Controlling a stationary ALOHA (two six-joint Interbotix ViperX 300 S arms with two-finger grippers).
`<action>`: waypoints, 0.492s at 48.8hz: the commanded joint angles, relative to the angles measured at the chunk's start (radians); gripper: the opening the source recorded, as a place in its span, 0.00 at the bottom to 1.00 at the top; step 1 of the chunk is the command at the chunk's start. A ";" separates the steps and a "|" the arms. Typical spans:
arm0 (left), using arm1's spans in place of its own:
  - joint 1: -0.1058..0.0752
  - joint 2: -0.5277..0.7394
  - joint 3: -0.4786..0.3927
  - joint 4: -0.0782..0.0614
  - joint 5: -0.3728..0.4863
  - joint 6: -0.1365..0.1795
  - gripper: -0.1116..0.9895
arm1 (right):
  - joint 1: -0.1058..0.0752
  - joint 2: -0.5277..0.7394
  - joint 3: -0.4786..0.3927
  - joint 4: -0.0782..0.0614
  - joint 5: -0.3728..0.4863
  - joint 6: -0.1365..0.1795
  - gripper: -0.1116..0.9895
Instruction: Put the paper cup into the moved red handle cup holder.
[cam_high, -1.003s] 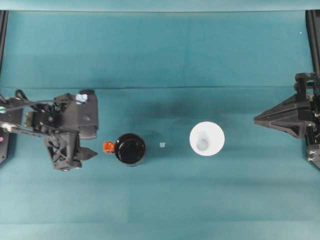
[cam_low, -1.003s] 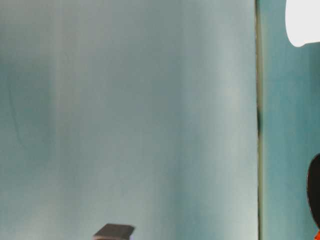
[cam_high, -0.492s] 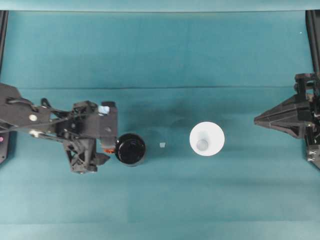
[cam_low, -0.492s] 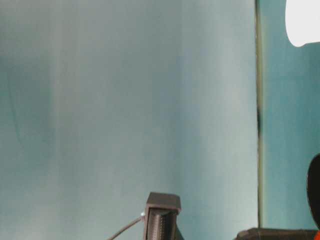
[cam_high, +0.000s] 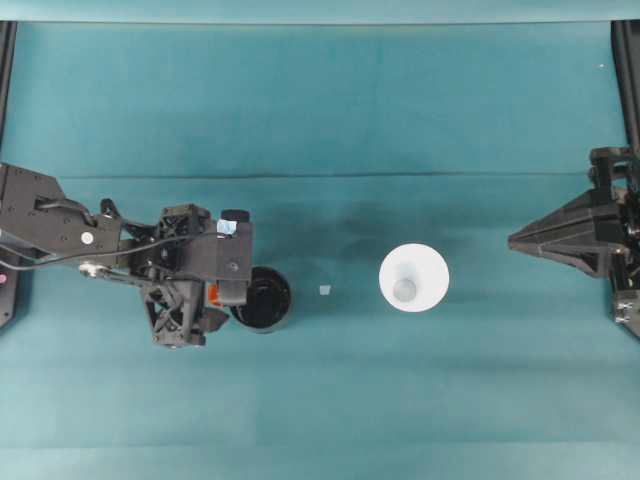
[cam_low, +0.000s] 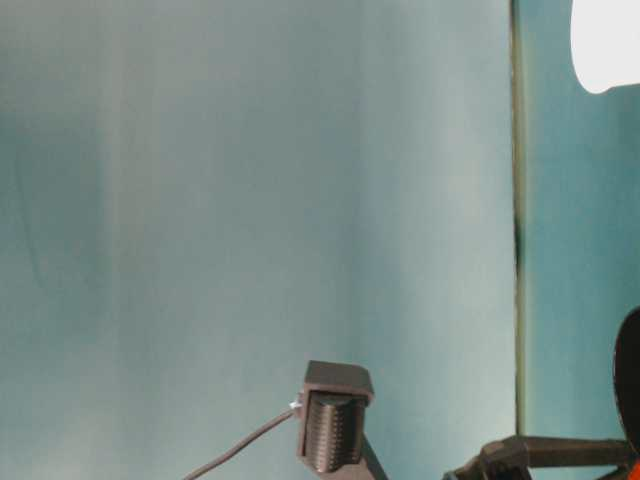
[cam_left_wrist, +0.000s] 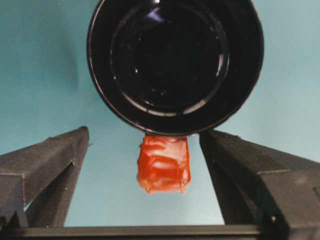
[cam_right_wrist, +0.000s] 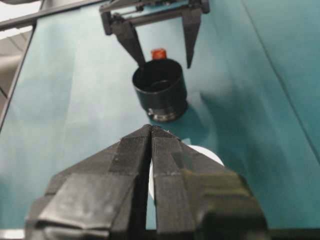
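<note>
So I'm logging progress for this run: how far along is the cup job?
Early. Nothing is placed yet: the paper cup stands alone on the cloth, apart from the red handle cup holder. In hand: the left gripper, open, straddles the holder's orange-red handle. The right gripper is shut and empty. Moving the holder and inserting the cup remain.

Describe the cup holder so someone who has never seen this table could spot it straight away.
On the teal table, look left of centre, where the left gripper reaches in with open fingers. Just past them stands the red handle cup holder, a glossy black open cylinder. Its small orange-red tab separates it from the paper cup, which is plain white.
</note>
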 joint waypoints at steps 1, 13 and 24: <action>-0.003 -0.005 -0.014 0.002 0.017 -0.002 0.93 | 0.002 0.005 -0.021 0.002 -0.005 0.009 0.02; -0.003 -0.011 -0.020 0.003 0.026 -0.003 0.49 | 0.003 0.005 -0.021 0.002 -0.005 0.009 0.02; -0.008 -0.014 -0.034 0.002 0.023 0.009 0.36 | 0.003 0.005 -0.023 0.002 -0.005 0.009 0.02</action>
